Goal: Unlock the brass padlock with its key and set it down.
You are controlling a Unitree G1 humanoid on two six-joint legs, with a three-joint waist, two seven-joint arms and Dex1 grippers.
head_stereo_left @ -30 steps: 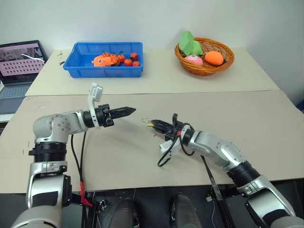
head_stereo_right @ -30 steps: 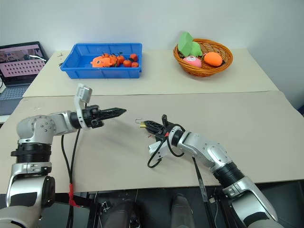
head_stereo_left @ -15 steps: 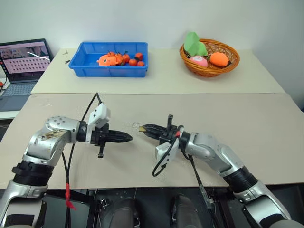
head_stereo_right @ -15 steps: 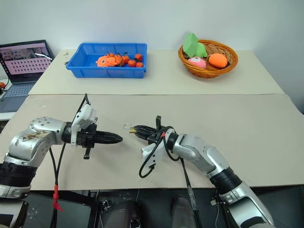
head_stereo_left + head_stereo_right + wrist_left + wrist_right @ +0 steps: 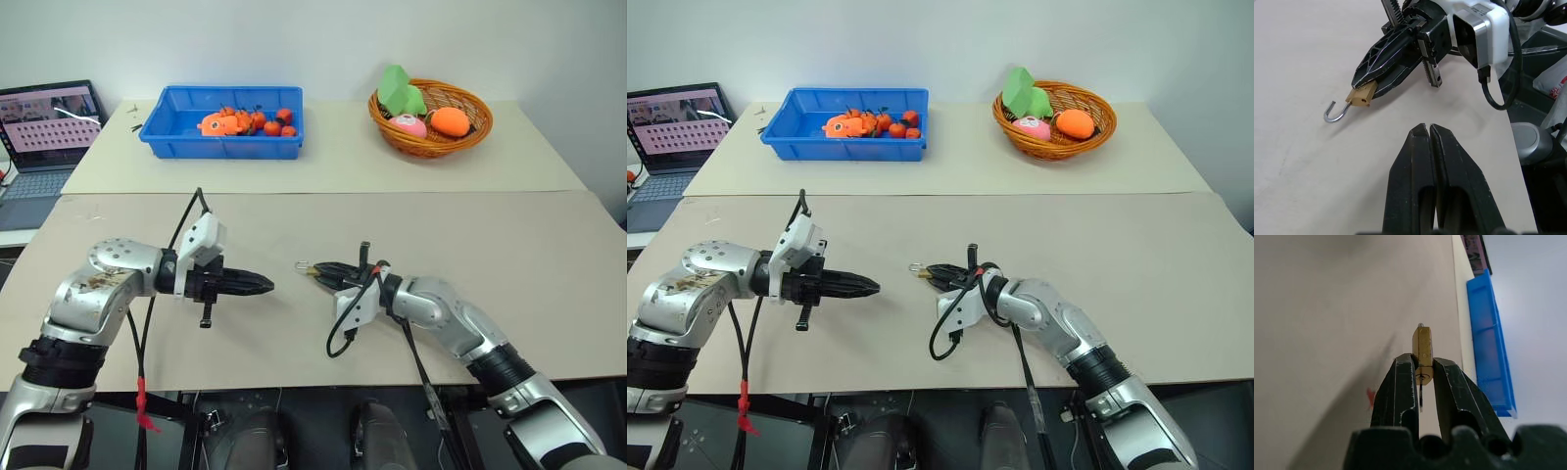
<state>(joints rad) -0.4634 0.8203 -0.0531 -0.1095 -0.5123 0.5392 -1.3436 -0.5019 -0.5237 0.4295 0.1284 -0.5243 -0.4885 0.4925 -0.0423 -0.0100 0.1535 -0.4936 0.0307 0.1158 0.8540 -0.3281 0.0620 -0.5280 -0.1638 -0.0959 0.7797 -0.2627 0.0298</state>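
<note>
While I find no readable writing anywhere, my right gripper [image 5: 315,269] reaches left, low over the table [image 5: 549,245], clamped on the brass padlock [image 5: 1362,93], whose unlatched shackle points towards my left gripper [image 5: 266,286], fingers pressed together nearby.

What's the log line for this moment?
right gripper: shut on padlock | shackle: swung open | left gripper: shut, holding nothing | padlock: above table, not set down

The small brass padlock [image 5: 1362,93] is above the middle of the tabletop [image 5: 549,255], its silver shackle swung open like a hook.
</note>
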